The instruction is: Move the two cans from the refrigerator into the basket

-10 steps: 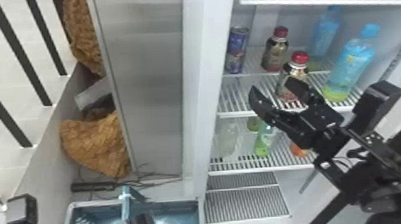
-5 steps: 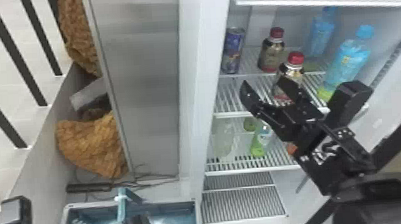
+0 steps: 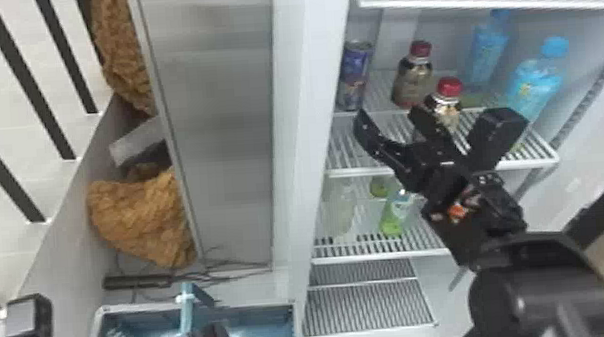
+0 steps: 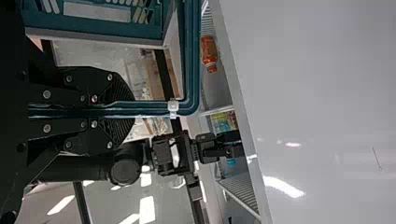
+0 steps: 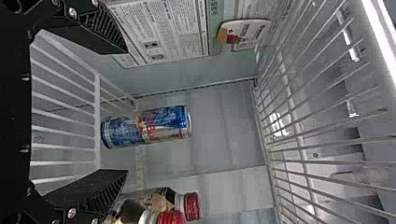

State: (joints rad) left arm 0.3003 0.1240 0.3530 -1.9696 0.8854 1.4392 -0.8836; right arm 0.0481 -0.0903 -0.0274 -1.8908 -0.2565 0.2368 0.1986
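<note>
Can (image 3: pixel 355 74): upright on the refrigerator shelf (image 3: pixel 359 171). Right gripper (image 3: pixel 388 115): nearer the robot than the can, fingers well apart and empty. The step appears to be the approach; one finger should pass on each side of the can at mid-height and close gently (thin metal dents readily), with a lift clear of the shelf before withdrawal. Obstacles: rear red-capped bottle (image 3: pixel 413 76), just right of the can, and front red-capped bottle (image 3: pixel 443 104), farther right, partly behind a finger; either could be tipped. The door frame (image 3: pixel 307 105), left of the can, limits sideways room. Blue bottle (image 3: pixel 536 88): well right of the can. Green bottle (image 3: pixel 394 217): on a shelf below it. Basket (image 3: pixel 254 303): lower and left of the can, rim clamped by the left gripper (image 4: pixel 130 109).
</note>
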